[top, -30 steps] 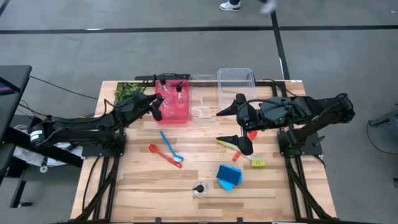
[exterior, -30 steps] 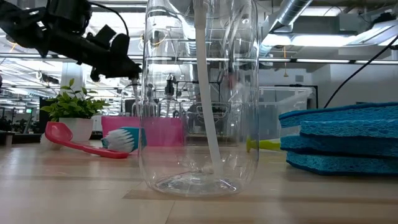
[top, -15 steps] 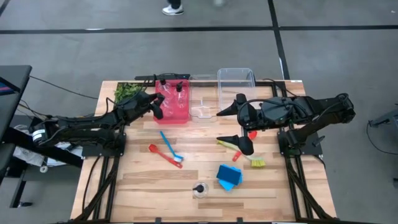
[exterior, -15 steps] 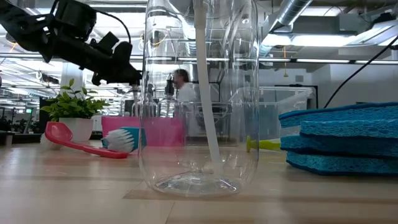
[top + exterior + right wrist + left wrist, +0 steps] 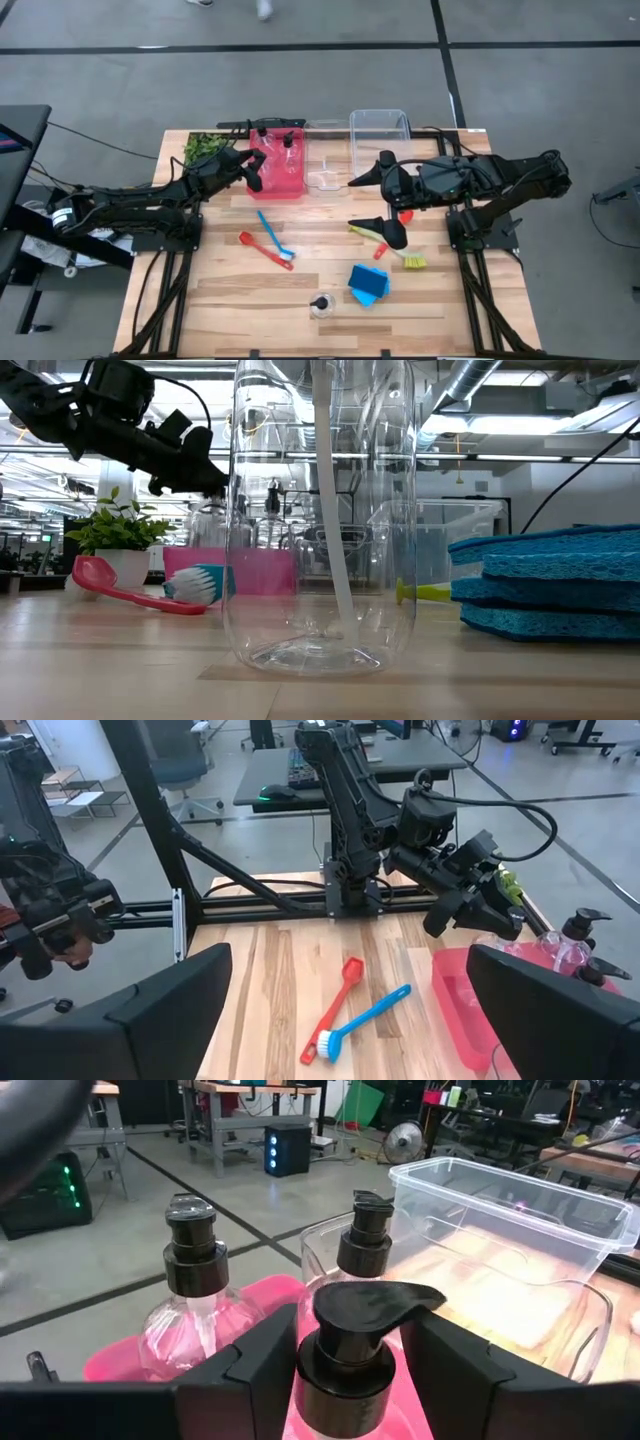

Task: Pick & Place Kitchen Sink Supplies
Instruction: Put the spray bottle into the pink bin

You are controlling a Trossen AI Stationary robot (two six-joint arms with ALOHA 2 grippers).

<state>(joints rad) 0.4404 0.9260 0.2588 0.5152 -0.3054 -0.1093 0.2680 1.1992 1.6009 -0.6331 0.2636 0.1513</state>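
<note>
A red bin (image 5: 277, 165) at the far left of the table holds three clear bottles with black pump caps. My left gripper (image 5: 252, 176) reaches level over the bin's near left corner. In the left wrist view its fingers (image 5: 262, 1370) stand close on either side of the nearest bottle's black collar (image 5: 345, 1385), with a sliver of gap on one side. That bottle stands upright in the bin. My right gripper (image 5: 365, 203) hangs wide open above the table's middle right, holding nothing. Another bottle (image 5: 322, 304) stands by the near edge beside blue sponges (image 5: 368, 284).
A blue brush (image 5: 272, 232) and a red utensil (image 5: 262, 250) lie crossed at centre left. A yellow-green brush (image 5: 390, 245) lies under my right gripper. A large clear bin (image 5: 379, 130) and a small clear container (image 5: 323, 170) stand far centre, with a plant (image 5: 205, 148) at the far left corner.
</note>
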